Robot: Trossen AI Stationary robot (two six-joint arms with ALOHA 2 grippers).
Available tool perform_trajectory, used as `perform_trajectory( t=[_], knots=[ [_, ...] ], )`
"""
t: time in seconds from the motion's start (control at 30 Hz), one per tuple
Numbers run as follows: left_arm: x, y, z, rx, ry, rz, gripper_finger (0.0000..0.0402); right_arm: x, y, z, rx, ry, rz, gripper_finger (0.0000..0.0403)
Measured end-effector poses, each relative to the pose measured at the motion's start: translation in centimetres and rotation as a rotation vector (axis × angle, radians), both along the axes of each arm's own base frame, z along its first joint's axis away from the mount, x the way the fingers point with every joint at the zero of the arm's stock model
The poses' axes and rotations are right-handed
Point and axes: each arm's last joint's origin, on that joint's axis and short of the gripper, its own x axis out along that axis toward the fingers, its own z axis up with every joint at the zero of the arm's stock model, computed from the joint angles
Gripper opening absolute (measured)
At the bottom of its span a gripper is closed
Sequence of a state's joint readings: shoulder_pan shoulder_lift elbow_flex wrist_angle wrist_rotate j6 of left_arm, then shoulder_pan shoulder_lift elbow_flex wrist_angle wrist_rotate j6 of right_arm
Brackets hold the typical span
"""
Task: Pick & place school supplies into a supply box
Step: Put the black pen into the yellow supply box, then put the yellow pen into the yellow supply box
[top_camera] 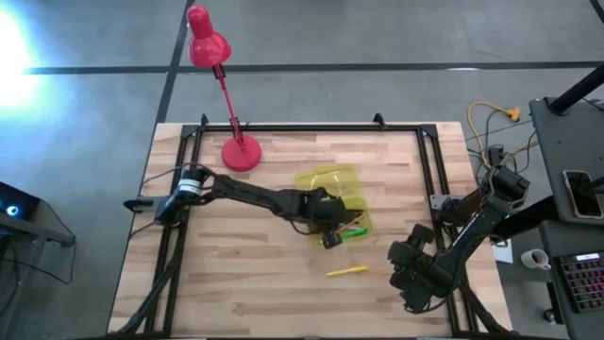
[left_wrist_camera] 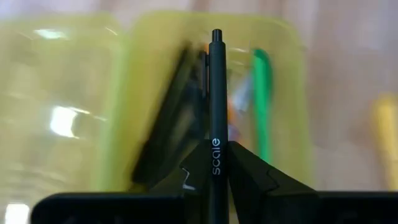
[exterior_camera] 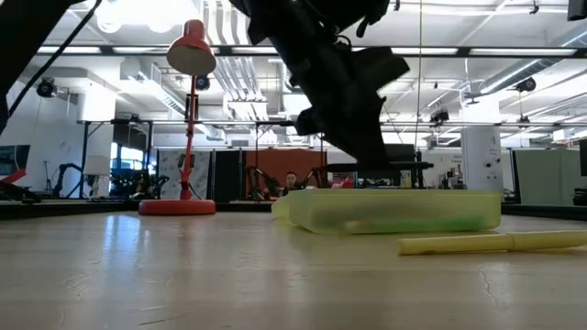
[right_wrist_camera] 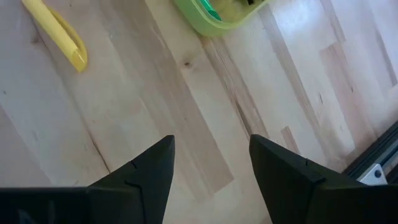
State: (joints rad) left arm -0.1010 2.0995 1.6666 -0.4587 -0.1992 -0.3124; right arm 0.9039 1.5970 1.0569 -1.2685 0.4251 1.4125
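While the wooden table (top_camera: 236, 264) carries everything, the largest thing at work on it is the left arm, stretched from the table's left edge toward the middle so that its left gripper (top_camera: 328, 227) hangs over the near end of the supply box (top_camera: 332, 184). The right arm waits folded at the table's right edge, its right gripper (right_wrist_camera: 211, 162) partly open with nothing between the fingers, pointed down at bare wood.

A red desk lamp (top_camera: 226, 94) stands at the far side of the table, apart from the work.

The supply box, translucent yellow-green with rounded corners, sits near the table's centre, to the right of the lamp's base and nearer the front. Its open top faces up, which is why the left arm comes at it from above. Inside, the left wrist view shows a green marker (left_wrist_camera: 261, 106) lying lengthwise and some dark pens beside it (blurred, so their number cannot be told); a trace of orange shows between them.

The left gripper is clenched on a black pen (left_wrist_camera: 216, 118), pinched low on the barrel so most of its length sticks forward, lined up with the box's long axis. That hold looks meant to let the pen drop in parallel to what already lies there.

A yellow marker (top_camera: 346, 271) lies on the table, near the box and in front of it, not yet collected.
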Motion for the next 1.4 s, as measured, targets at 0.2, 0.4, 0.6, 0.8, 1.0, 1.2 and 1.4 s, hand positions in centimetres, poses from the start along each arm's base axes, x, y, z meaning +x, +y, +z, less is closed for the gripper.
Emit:
perform_trajectory(
  t=[0.2,0.4,0.6,0.8,1.0,1.2,1.4],
  knots=[
    [-0.4,-1.1,-1.0,-0.081,0.018,-0.058,0.0057,0.1,0.1,0.0,0.01,0.001,0.018,0.0194],
    [-0.6,-2.9,0.1,-0.052,-0.008,-0.074,0.0084,1.3,1.1,-0.3,0.058,-0.025,0.254,0.0194],
    [-1.7,-4.2,1.9,-0.068,0.006,-0.042,0.0092,3.9,1.3,-0.8,0.088,-0.102,0.43,0.0194],
    [-3.6,-6.2,2.9,-0.046,0.068,-0.017,0.0092,6.7,-0.3,-1.6,0.111,-0.124,0.48,0.0194],
    [-5.4,-8.0,3.4,-0.023,0.076,0.004,0.0092,9.2,-1.3,-2.9,0.177,-0.113,0.534,0.0194],
    [-7.0,-8.9,2.9,-0.043,0.088,0.029,0.0092,10.5,-0.7,-4.6,0.244,-0.116,0.567,0.0194],
    [-10.0,-8.5,2.1,-0.08,0.07,0.1,0.0092,10.9,-0.4,-6.4,0.259,-0.073,0.566,0.0194]
  ],
)
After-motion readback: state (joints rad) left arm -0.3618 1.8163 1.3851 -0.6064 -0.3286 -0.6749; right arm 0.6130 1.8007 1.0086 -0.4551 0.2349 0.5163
